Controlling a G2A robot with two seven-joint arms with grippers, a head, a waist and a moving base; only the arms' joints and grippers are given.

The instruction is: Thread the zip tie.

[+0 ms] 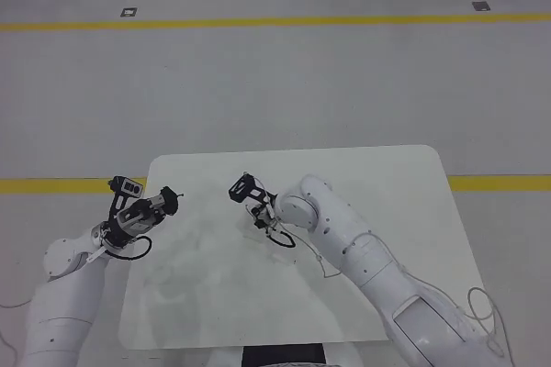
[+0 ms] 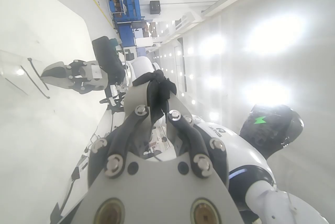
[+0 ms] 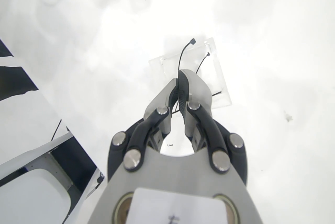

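The white counter (image 1: 376, 183) carries the whole scene, with both pincers over its far half. The right arm (image 1: 349, 239) comes in from the robot's right toward the middle, while the left arm (image 1: 73, 275) sits at the counter's left edge, the two well apart.

Next, the clear tray (image 3: 222, 73): a flat, see-through square lying on the counter, right under the right arm's working end.

And here's the right pincer (image 3: 178, 86), pointing down over that tray with its jaws pinched narrow on a black zip tie (image 3: 181, 57). The strap rises out past the fingertips and curves over, and its small square head is at the free end, lifted off the tray. That's the task's thing, held above the tray near the middle of the counter.

Over to the left pincer (image 2: 157, 81): it's up off the counter, turned sideways toward the other arm, jaws drawn together. A dark crumpled scrap (image 2: 158, 90) sits at its tips, and I can't tell what it is, or whether it's gripped or just wrapped there.

Smallest of all, a second zip tie (image 3: 202, 62) lies flat in the tray just beside the held one, with its head toward the tray's far corner.
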